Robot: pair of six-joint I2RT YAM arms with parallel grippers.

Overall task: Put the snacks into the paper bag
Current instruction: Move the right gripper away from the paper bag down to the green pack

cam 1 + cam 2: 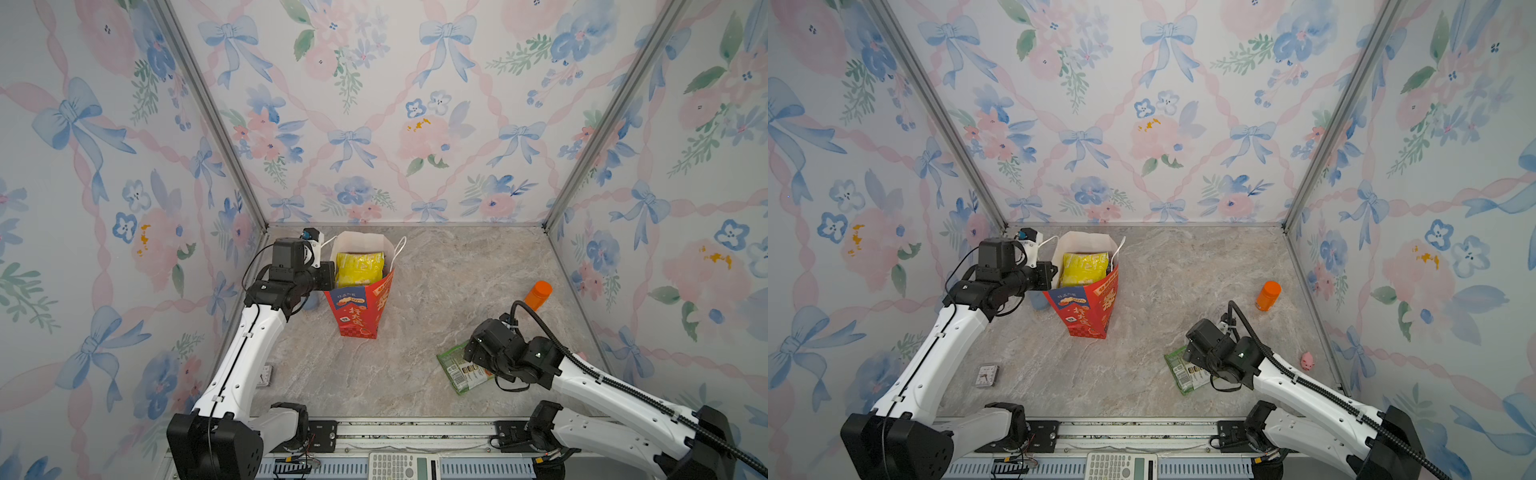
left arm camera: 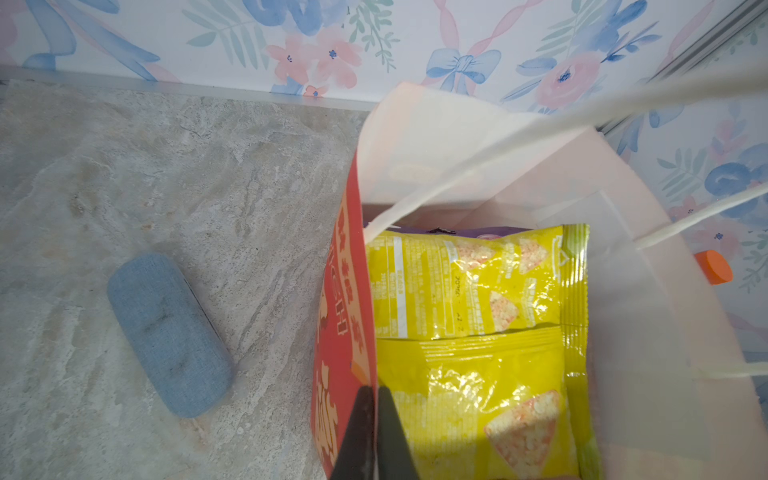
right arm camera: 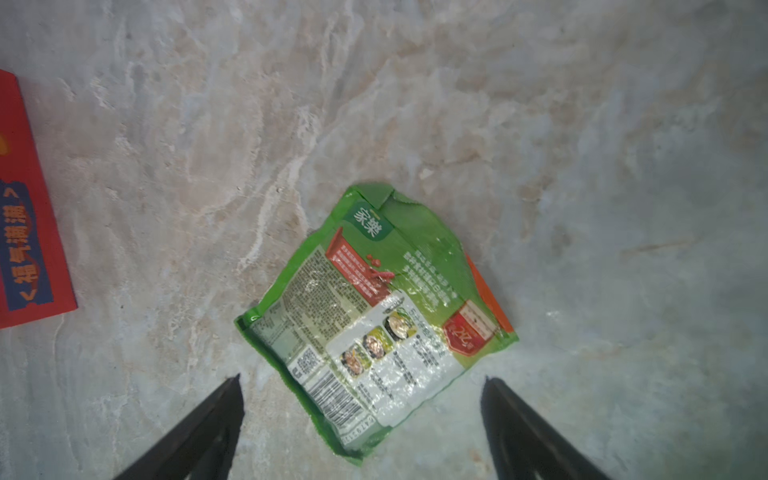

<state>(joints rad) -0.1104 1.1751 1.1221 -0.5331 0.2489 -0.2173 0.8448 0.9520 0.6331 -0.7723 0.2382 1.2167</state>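
The red paper bag (image 1: pixel 359 311) (image 1: pixel 1084 311) stands upright at the back left in both top views, mouth open and white inside. A yellow snack packet (image 1: pixel 359 268) (image 2: pixel 478 311) stands in it, with a purple sliver behind. My left gripper (image 2: pixel 374 392) (image 1: pixel 332 274) is shut on the bag's red side wall (image 2: pixel 345 291) at the rim. A green snack packet (image 3: pixel 374 303) (image 1: pixel 455 368) lies flat on the marble floor at the front right. My right gripper (image 3: pixel 362 377) hovers over its near corner, open, with one finger on either side and nothing held.
An orange-capped bottle (image 1: pixel 538 295) (image 1: pixel 1268 295) stands by the right wall. A pink pig toy (image 1: pixel 1307 360) lies near the right arm. A blue case (image 2: pixel 170 332) lies left of the bag, a small clock (image 1: pixel 986 375) at front left, a calculator (image 1: pixel 403 465) on the front rail.
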